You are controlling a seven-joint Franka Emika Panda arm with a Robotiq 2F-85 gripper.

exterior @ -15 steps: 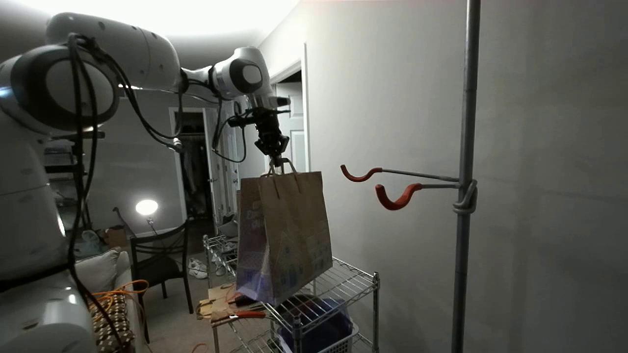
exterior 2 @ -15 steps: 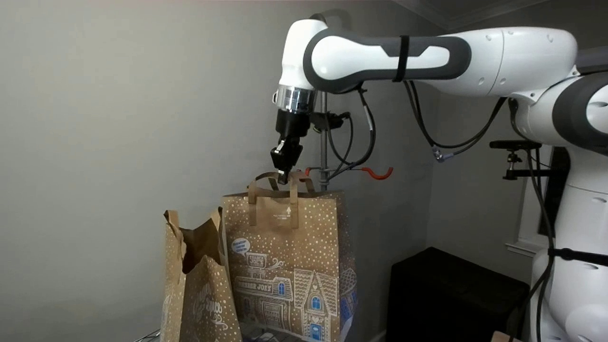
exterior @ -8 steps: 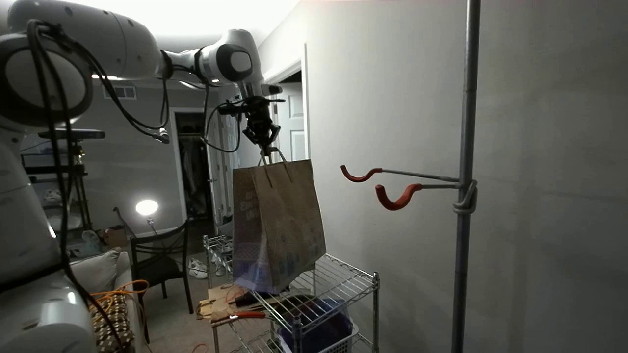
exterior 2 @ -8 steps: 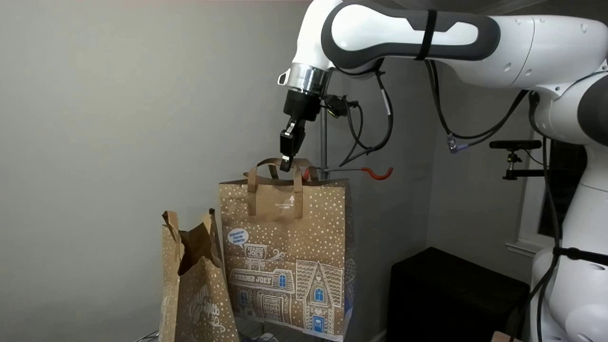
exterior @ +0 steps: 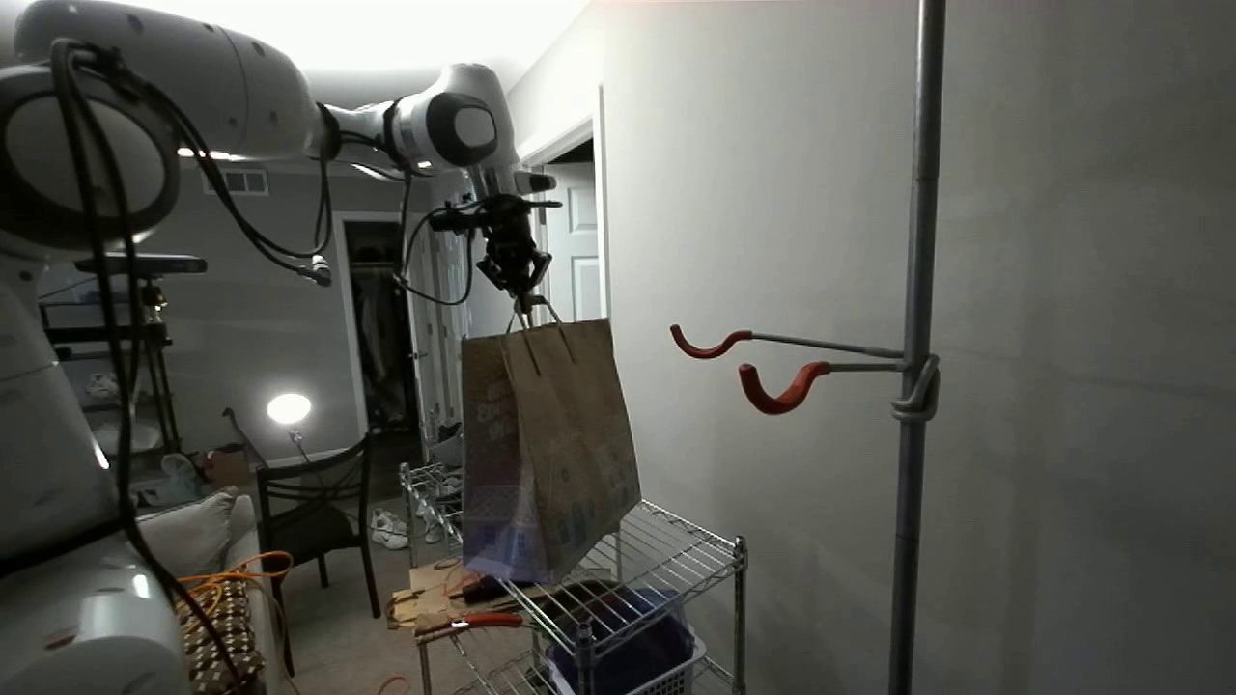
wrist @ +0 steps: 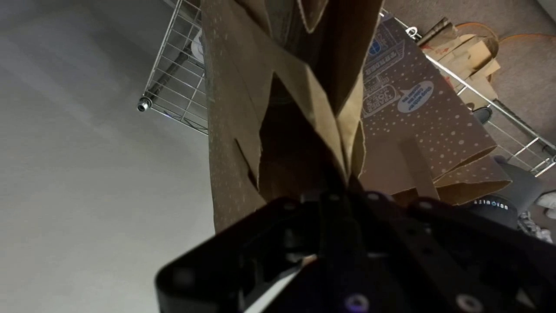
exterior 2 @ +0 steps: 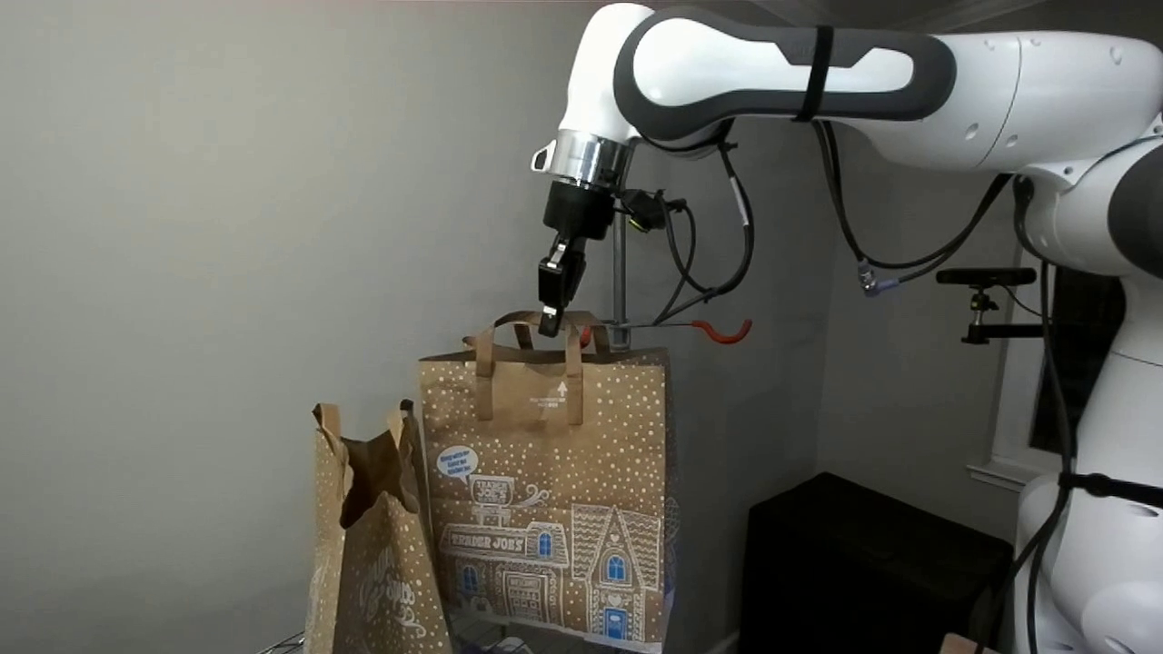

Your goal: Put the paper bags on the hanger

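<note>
My gripper (exterior: 527, 305) is shut on the loop handles of a brown paper bag (exterior: 579, 454), which hangs below it; in an exterior view (exterior 2: 550, 325) the fingertips sit at the handles' tops. Its printed wide face (exterior 2: 536, 472) shows there. The second paper bag (exterior 2: 377, 563) stands beside it at the left, mouth open, its base out of frame. From the wrist view I look down into the held bag (wrist: 232, 113), with the other bag (wrist: 417, 126) at the right. The hanger (exterior: 787, 391), two red-orange hooks, juts sideways, apart from the held bag; it also shows (exterior 2: 722, 333) behind the bag.
A wire rack (exterior: 690, 550) stands under the held bag, with a white basket (exterior: 671, 676) on a lower tier. An orange-handled tool (exterior: 488, 620) lies at its edge. A grey pole (exterior: 912, 541) carries the hanger, near the wall. A black box (exterior 2: 872, 563) stands farther right.
Over the second, the gripper and held bag rose and shifted, leftwards in one exterior view. In the last half second they sank slightly. The second bag has hardly moved.
</note>
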